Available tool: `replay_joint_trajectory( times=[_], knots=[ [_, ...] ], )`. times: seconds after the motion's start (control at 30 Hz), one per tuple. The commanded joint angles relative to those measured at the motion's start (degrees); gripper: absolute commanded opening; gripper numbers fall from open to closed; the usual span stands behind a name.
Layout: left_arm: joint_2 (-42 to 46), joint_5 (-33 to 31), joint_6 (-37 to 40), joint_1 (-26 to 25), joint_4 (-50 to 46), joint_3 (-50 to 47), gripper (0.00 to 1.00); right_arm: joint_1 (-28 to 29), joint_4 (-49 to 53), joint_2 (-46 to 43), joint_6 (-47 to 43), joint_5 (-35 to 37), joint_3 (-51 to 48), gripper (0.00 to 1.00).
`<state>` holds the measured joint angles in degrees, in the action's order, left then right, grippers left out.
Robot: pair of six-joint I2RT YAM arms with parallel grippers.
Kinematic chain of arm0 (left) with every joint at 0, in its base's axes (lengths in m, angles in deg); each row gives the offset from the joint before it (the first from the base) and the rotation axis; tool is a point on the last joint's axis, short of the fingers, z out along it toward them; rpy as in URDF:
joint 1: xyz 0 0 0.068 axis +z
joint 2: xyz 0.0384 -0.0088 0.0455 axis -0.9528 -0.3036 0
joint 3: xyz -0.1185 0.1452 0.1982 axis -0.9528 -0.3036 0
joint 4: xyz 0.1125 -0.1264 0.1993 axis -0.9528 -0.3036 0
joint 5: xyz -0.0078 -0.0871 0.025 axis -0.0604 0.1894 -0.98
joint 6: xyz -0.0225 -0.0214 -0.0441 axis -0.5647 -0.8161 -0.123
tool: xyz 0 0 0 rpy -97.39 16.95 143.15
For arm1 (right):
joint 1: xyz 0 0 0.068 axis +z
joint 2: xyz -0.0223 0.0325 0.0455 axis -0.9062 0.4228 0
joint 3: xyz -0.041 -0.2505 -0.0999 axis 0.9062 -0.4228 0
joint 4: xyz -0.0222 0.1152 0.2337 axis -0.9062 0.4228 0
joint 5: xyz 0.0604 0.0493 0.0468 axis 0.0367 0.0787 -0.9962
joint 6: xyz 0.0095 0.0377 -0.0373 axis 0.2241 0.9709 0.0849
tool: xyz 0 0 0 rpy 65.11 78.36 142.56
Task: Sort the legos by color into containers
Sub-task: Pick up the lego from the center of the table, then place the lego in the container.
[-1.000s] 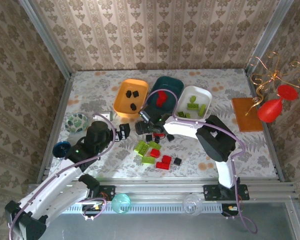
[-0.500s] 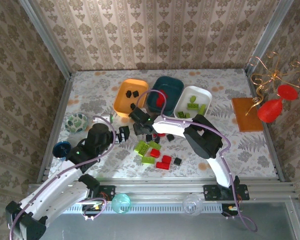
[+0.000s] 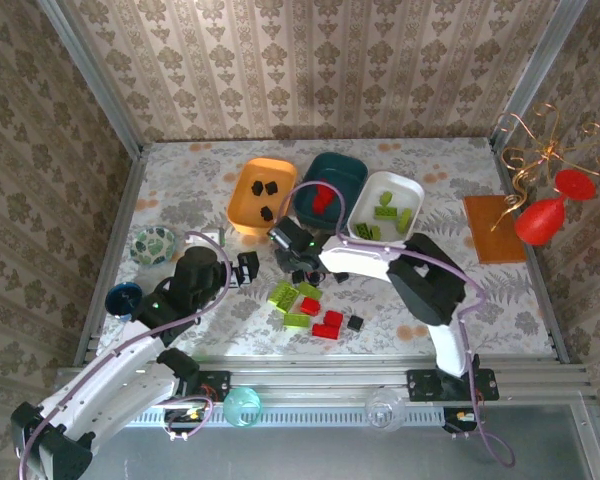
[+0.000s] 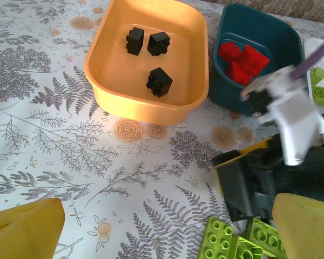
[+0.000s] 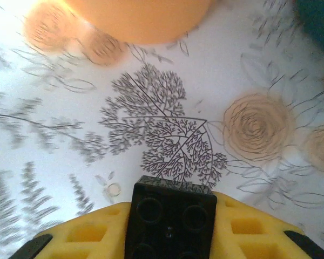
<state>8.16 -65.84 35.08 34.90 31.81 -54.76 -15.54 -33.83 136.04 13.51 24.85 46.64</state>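
Observation:
My right gripper [image 3: 286, 240] hovers just below the orange tub [image 3: 263, 195] and is shut on a black brick [image 5: 173, 218], which sits between its yellow pads [image 5: 83, 237]. Three black bricks [image 4: 159, 82] lie in the orange tub [image 4: 146, 102]. Beside it, the teal tub [image 3: 332, 180] holds red bricks [image 4: 242, 60], and the white tub [image 3: 385, 205] holds lime-green ones. Loose green [image 3: 283, 295], red [image 3: 329, 325] and black [image 3: 355, 322] bricks lie on the table in front of the tubs. My left gripper [image 3: 247, 268] stands open left of that pile, its fingers [image 4: 24, 232] far apart with nothing between them.
A patterned glass bowl [image 3: 154, 244] and a blue cup [image 3: 123, 297] stand at the left edge. At the right are a brown board [image 3: 495, 228] and red glass ornaments [image 3: 545, 215]. Metal rails and papered walls enclose the table.
The right gripper swung left towards the orange tub, then drew back a little to the right. The left arm has barely moved.

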Motion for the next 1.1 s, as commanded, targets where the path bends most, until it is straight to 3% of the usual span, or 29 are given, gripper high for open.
replay_joint_trajectory(
  times=[0.0,0.13,0.57,0.63,0.7,0.73,0.8,1.07],
  knots=[
    [0.44,-1.56,-1.53,0.34,-2.35,0.20,1.00,-0.14,-6.81,-7.92,-3.92,-1.74,-0.11,0.31],
    [0.09,-0.93,-1.76,0.34,-2.24,0.05,1.00,-2.25,-5.81,-6.14,-4.46,-5.82,5.10,0.31],
    [0.52,2.03,-3.66,0.34,-2.63,-0.98,1.00,-6.74,1.30,16.88,-3.82,-11.06,36.37,0.34],
    [0.44,2.40,-3.79,0.34,-2.76,-0.98,1.00,-6.82,1.94,18.39,-4.02,-11.32,39.50,0.40],
    [0.43,2.69,-3.90,0.26,-3.06,-0.98,1.00,-7.00,2.52,18.84,-3.78,-11.47,41.32,0.58],
    [0.43,2.86,-3.92,0.27,-3.15,-0.98,1.00,-7.13,2.49,18.43,-3.55,-11.59,41.45,0.66],
    [0.41,3.30,-3.87,0.25,-3.26,-0.98,1.00,-7.07,1.72,16.48,-3.46,-11.35,39.93,0.72],
    [-4.06,9.25,-1.89,-0.46,-2.46,1.32,0.99,-7.09,-7.59,-0.66,-2.40,-8.76,17.74,0.76]
  ],
)
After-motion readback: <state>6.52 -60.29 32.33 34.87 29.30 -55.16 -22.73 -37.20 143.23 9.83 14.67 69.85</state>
